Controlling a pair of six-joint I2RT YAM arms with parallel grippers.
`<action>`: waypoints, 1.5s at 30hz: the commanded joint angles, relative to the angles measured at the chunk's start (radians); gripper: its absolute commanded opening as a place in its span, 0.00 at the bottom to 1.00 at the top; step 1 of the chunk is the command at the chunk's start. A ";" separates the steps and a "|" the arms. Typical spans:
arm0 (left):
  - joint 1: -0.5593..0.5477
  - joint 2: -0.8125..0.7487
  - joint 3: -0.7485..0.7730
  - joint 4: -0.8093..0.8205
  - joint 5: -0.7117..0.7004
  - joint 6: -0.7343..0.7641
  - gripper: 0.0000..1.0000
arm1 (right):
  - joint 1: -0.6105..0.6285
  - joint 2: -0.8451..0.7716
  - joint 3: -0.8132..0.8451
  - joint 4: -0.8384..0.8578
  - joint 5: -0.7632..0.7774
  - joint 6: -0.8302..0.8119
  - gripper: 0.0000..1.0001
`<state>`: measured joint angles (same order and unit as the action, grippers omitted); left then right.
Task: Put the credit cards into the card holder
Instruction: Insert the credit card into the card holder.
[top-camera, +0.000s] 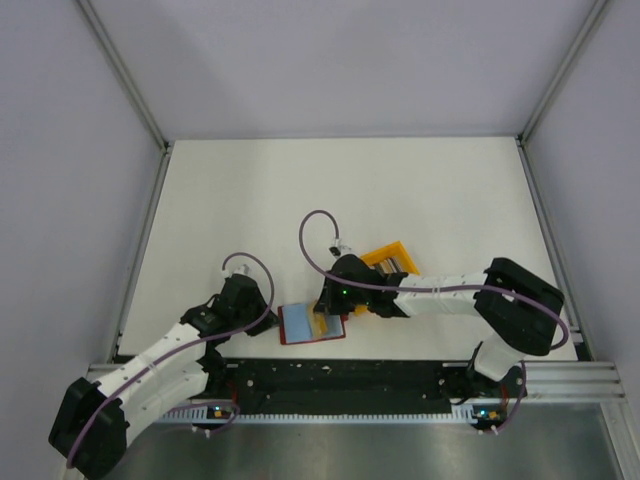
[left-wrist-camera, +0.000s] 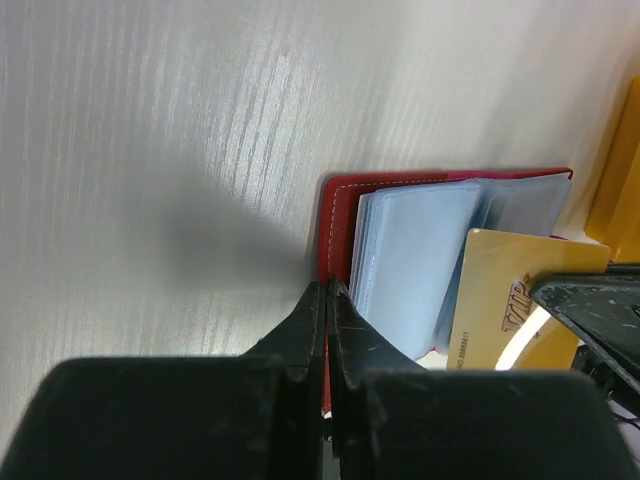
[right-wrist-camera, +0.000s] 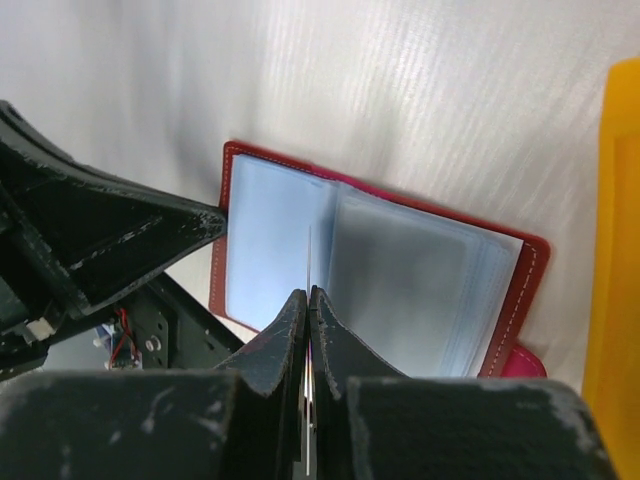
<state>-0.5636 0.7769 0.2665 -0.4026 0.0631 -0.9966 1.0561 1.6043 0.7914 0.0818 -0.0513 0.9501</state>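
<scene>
The dark red card holder (top-camera: 290, 327) lies open near the table's front edge, its clear blue-tinted sleeves fanned up. My left gripper (top-camera: 272, 318) is shut on the holder's left cover edge; red shows between the fingers in the left wrist view (left-wrist-camera: 328, 292). My right gripper (top-camera: 328, 312) is shut on a gold-faced credit card (left-wrist-camera: 510, 290), held on edge over the open sleeves. In the right wrist view the card (right-wrist-camera: 309, 258) shows only as a thin line rising from the gripper (right-wrist-camera: 308, 296) above the holder (right-wrist-camera: 528, 280). Other cards are in the yellow bin.
A yellow plastic bin (top-camera: 390, 258) stands just behind the right gripper and also shows in the right wrist view (right-wrist-camera: 615, 250). The left gripper's finger (right-wrist-camera: 120, 240) sits close to the holder's left edge. A metal rail (top-camera: 330, 378) runs along the near edge.
</scene>
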 joint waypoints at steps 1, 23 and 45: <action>-0.001 -0.002 -0.016 0.038 0.004 -0.008 0.00 | -0.005 0.025 -0.029 0.061 0.037 0.058 0.00; -0.002 0.004 -0.032 0.056 0.015 -0.004 0.00 | -0.033 0.134 -0.101 0.289 0.002 0.098 0.00; -0.002 -0.022 -0.056 0.070 0.014 -0.033 0.00 | 0.025 0.128 -0.129 0.247 0.177 0.162 0.00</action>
<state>-0.5632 0.7620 0.2382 -0.3740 0.0624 -1.0119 1.0836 1.7397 0.6861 0.4080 0.0269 1.1549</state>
